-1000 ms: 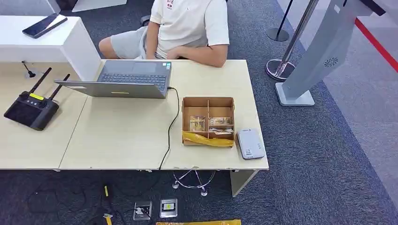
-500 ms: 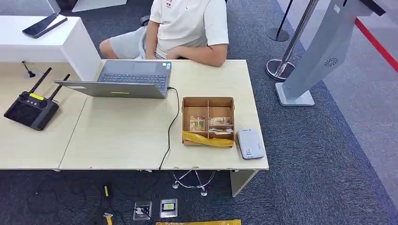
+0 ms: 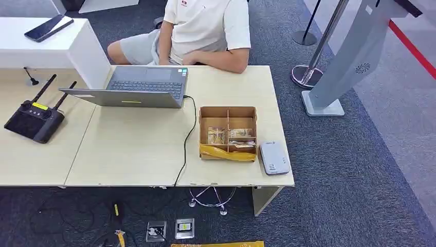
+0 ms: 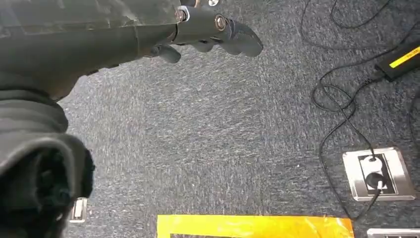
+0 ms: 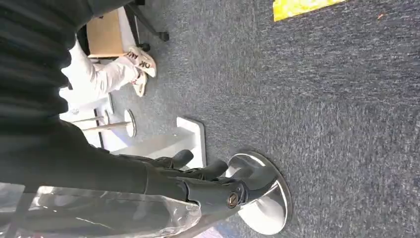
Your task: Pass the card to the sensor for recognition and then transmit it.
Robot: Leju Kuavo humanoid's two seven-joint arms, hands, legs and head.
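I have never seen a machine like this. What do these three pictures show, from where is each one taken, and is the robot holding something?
The machine is a humanoid robot with two arms, each ending in a hand. The wide picture comes from a camera high on its body, looking down at a table. On the table are a laptop, a black controller with antennas, a cardboard box with compartments that hold cards, and beside the box a small grey sensor. A person sits behind the table.

The other two pictures come from cameras at the wrists. Both arms hang down, so they look at the carpet. One shows the left hand above cables and a floor socket. The other shows the right hand near a round metal post base. Both hands hold nothing; their fingers are apart.
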